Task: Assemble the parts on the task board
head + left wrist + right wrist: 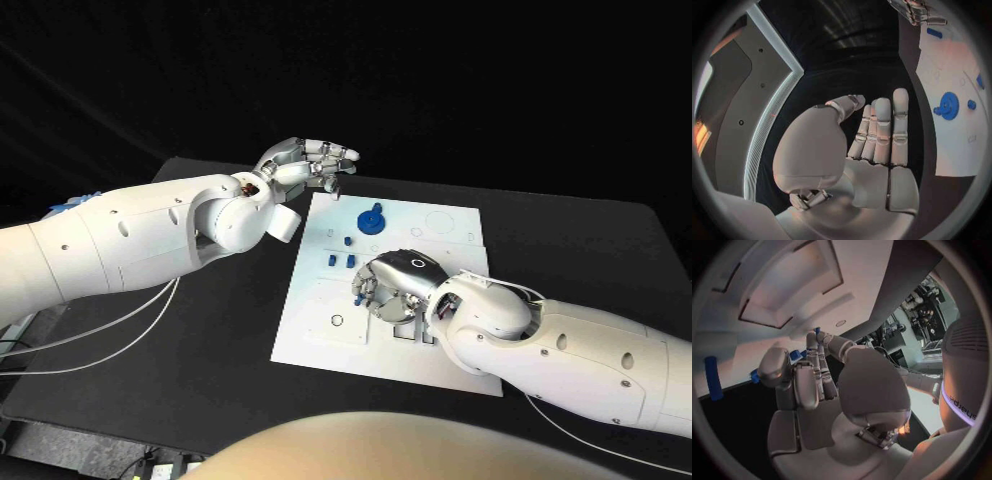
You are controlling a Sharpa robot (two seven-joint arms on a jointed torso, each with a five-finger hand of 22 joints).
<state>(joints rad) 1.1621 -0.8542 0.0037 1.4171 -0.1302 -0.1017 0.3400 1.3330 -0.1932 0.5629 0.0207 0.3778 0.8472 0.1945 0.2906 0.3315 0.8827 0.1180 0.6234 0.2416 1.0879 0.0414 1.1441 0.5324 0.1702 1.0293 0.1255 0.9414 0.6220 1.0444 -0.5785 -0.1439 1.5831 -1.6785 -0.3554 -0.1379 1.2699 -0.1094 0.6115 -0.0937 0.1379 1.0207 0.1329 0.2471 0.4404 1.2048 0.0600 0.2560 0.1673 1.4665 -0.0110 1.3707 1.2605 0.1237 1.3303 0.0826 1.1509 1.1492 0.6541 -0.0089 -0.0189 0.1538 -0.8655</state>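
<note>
Right hand hovers over the task board centre, grasp unconfirmed. Left hand (empty, fingers extended) hovers at 11 o'clock. Blue gear seated; small pegs remain loose.

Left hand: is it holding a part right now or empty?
Empty. The left hand shows a bare palm with fingers straight and nothing between them, and in the head view it sits off the task board at its far left corner.
</note>
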